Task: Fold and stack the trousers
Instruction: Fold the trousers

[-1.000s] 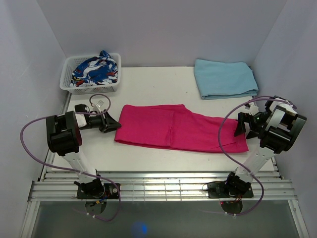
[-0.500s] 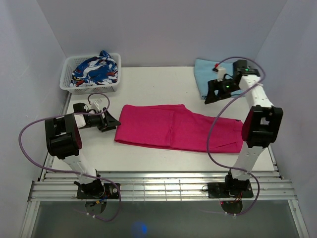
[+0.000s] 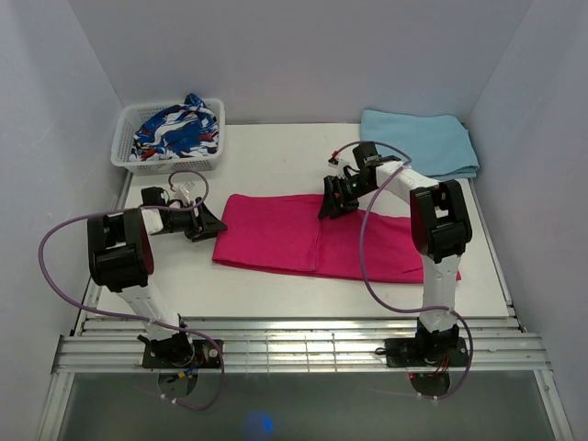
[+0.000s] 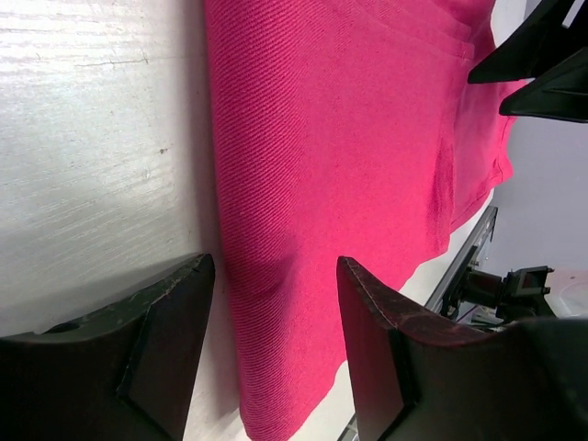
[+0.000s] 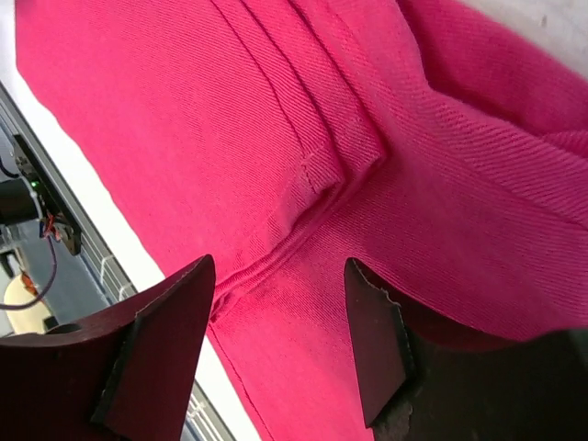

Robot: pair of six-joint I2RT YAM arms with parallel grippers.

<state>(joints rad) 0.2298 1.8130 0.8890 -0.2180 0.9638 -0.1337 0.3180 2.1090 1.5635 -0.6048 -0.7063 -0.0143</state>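
The magenta trousers (image 3: 276,234) lie flat across the middle of the table, folded lengthwise. My left gripper (image 3: 209,225) sits low at their left end, open. In the left wrist view the cloth's edge (image 4: 322,138) runs between the two spread fingers, unclamped, around my left gripper (image 4: 276,294). My right gripper (image 3: 329,204) reaches over the far edge of the trousers near their middle. It is open too; in the right wrist view its fingers straddle a seam of the pink fabric (image 5: 230,119) at my right gripper (image 5: 280,303), with nothing pinched.
A white basket (image 3: 124,152) holding a blue-white-red patterned garment (image 3: 175,127) stands at the back left. A folded light blue cloth (image 3: 418,145) lies at the back right. Walls close in on both sides, and slotted rails run along the near edge.
The right arm swung from the trousers' right end, past the blue cloth, to the middle of their far edge, its jaws narrowing. The left gripper barely moved and opened a little wider.
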